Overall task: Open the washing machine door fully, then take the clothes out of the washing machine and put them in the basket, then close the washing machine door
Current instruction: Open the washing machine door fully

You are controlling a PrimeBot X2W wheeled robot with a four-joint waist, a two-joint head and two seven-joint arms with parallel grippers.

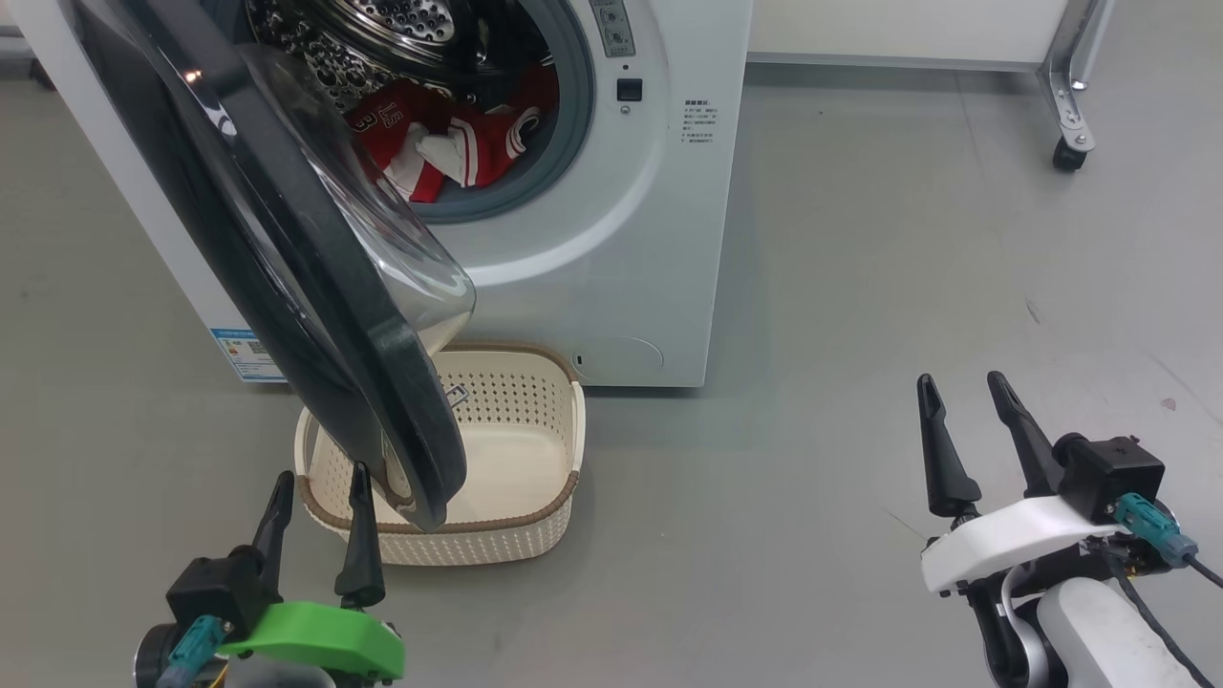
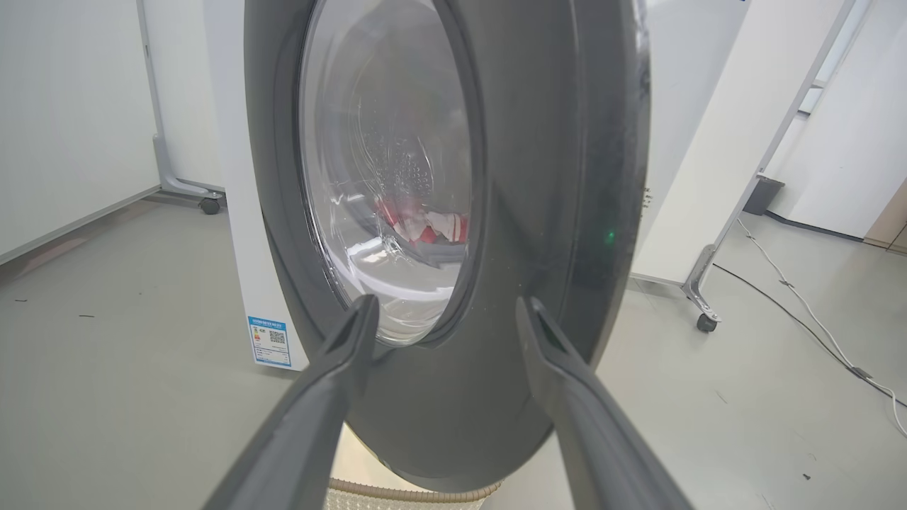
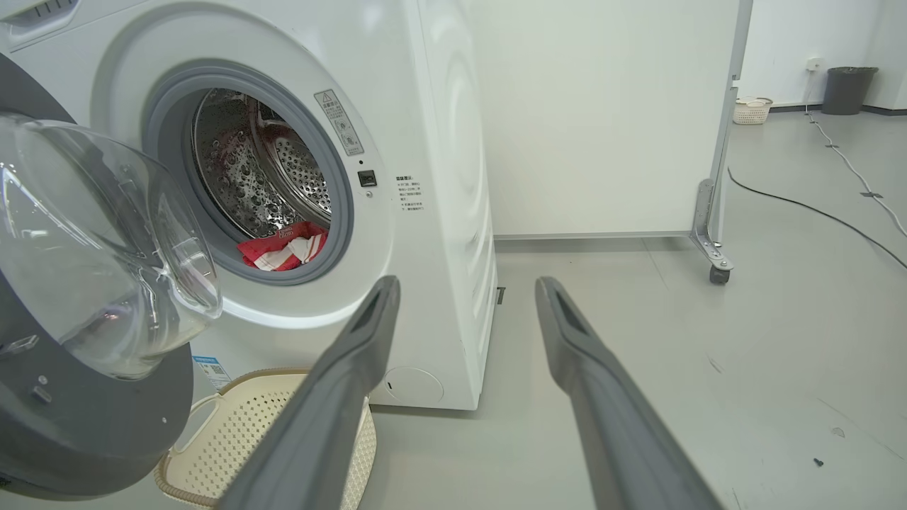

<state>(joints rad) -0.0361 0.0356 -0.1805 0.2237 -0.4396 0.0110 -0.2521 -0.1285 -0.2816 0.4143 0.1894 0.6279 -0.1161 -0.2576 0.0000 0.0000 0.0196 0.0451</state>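
My left gripper point(image 1: 321, 473), spread and empty, hovers just before the door point(image 1: 382, 363), half open over the basket point(image 1: 497, 545), my right gripper point(image 1: 960, 380) spread and empty well aside; I judge opening unfinished, so next I probably push it wide before reaching the clothes point(image 1: 459, 143) in the drum point(image 1: 401, 19).

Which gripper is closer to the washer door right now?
The left gripper on the green mount: it sits just beside the lower rim of the round glossy black door. The right gripper, white-mounted, is far off over grey floor.
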